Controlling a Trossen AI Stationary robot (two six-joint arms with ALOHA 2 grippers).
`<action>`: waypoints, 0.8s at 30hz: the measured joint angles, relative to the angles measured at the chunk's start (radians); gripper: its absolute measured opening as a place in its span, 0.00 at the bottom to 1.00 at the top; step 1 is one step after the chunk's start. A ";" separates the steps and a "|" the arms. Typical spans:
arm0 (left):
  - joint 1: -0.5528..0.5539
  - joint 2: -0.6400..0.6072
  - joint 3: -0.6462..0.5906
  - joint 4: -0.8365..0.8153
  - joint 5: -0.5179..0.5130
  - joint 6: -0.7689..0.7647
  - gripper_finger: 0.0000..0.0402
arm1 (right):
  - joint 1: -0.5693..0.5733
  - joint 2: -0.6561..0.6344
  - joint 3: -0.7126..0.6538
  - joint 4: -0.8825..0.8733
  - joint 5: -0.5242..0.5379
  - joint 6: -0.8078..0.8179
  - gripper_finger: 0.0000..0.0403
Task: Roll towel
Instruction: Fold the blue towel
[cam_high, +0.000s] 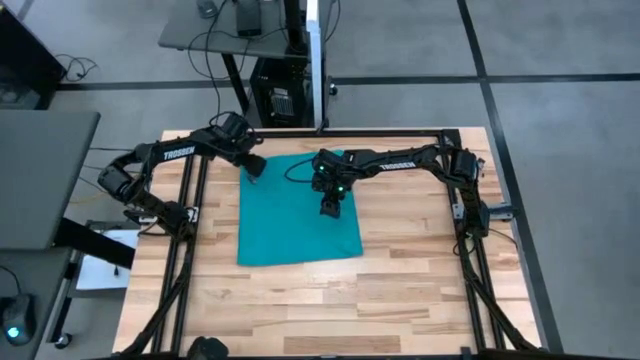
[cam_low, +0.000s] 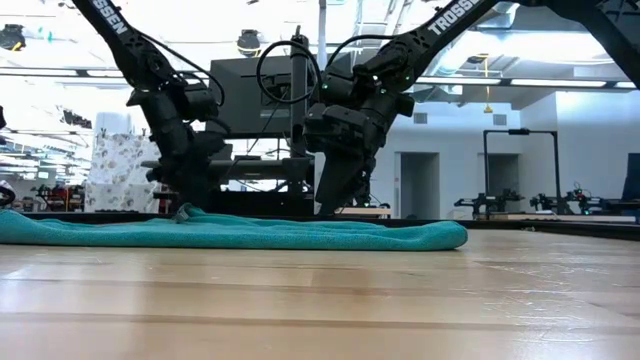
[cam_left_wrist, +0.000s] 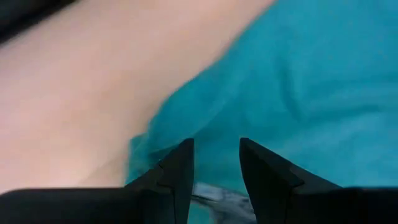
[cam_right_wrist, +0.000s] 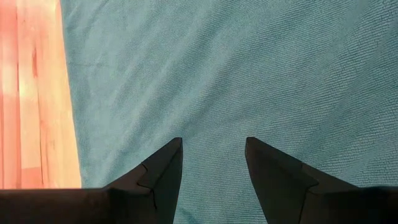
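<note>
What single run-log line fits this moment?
towel: flat, unrolled | left gripper: open at far left corner | right gripper: open over towel | table: wood

The plain teal towel (cam_high: 295, 212) lies spread flat and unrolled on the wooden table, toward its far side.

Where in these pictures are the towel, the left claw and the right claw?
towel (cam_high: 290, 225): high view, flat middle of the cloth.
left claw (cam_high: 257, 171): high view, tips at the towel's far left corner.
right claw (cam_high: 330, 208): high view, tips above the towel.
</note>
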 joint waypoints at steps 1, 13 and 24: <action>0.006 0.000 0.000 -0.015 0.000 0.011 0.28 | 0.000 0.000 0.000 0.000 0.000 0.001 0.42; 0.013 0.136 0.011 -0.028 0.019 0.041 0.28 | 0.000 0.000 0.000 -0.001 0.000 0.016 0.42; 0.014 0.044 0.104 -0.070 -0.439 0.107 0.28 | 0.000 0.000 0.000 0.000 0.000 0.016 0.42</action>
